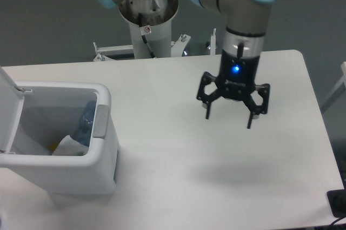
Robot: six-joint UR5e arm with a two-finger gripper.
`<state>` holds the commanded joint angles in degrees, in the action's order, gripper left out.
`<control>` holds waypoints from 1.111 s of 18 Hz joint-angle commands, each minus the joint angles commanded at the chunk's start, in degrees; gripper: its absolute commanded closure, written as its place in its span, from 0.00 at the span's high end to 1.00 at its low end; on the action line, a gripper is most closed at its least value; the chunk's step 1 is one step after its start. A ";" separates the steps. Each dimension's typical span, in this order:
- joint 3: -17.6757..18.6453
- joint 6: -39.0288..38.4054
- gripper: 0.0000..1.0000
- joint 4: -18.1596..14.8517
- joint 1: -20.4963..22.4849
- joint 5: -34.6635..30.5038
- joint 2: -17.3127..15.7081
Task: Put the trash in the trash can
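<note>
We find the trash can [102, 149] at the left end of the table [178, 186], standing open with its lid [8, 105] tipped up and back at the far left. It is a white rectangular bin of smooth moulded plastic with rounded corners and a thick rolled rim. A grey recessed panel [100, 120] sits in the rim on the side nearest the table's middle.

Inside the bin we note both pieces of trash. The bottle [85, 124] leans against the inner wall on the panel side; it reads as clear bluish plastic, and we cannot make out its cap or label from this view. The wrapper [69, 146] lies lower, at the near inner wall, a pale crumpled sheet with a folded edge. A small yellow patch [54, 145] shows beside it on the bin floor; we cannot identify it.

No print on the trash is legible. One marking we see is a small red-and-white sticker [146, 30] on the white pedestal [148, 30] behind the table, too small to read.

The gripper [227, 120] hangs above the right half of the table, well apart from the bin, pointing down. Its two black fingers [207, 110] are spread wide and grasp nothing. A blue light [235, 69] glows on its black body, below a silver wrist section and pale blue joint covers. The tabletop is a smooth, matte white with a rounded far corner.
</note>
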<state>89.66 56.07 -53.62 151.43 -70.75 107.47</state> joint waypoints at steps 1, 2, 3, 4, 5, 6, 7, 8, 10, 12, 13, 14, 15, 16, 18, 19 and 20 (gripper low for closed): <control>-1.23 2.79 1.00 -0.17 1.05 -0.26 2.45; -1.59 5.43 1.00 -0.35 2.19 -2.00 3.18; -1.50 7.54 1.00 -0.44 2.98 -4.55 3.36; -1.42 9.13 1.00 -0.70 3.60 -5.96 3.79; -1.59 10.10 1.00 -0.53 4.04 -6.50 4.84; -2.11 10.89 1.00 -0.35 4.22 -6.59 5.46; -2.29 11.77 1.00 -0.18 4.39 -6.68 5.90; -2.29 13.52 1.00 -0.26 4.74 -7.38 6.26; -1.77 18.87 1.00 -1.31 6.23 -12.28 7.13; -1.59 22.49 1.00 -1.49 6.42 -13.27 7.58; -1.50 22.85 1.00 -1.41 6.42 -13.27 7.58; -1.33 23.55 1.00 -1.40 6.42 -13.45 7.49; -1.33 24.43 1.00 -1.40 6.16 -14.06 7.49; -1.33 25.39 1.00 -1.49 5.89 -15.37 7.40; -1.41 26.89 1.00 -2.45 5.80 -17.14 7.40; -1.41 28.55 1.00 -3.07 5.89 -17.23 7.31; -1.41 30.05 1.00 -3.07 5.89 -17.40 7.14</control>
<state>88.24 86.12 -56.69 157.32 -88.15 114.61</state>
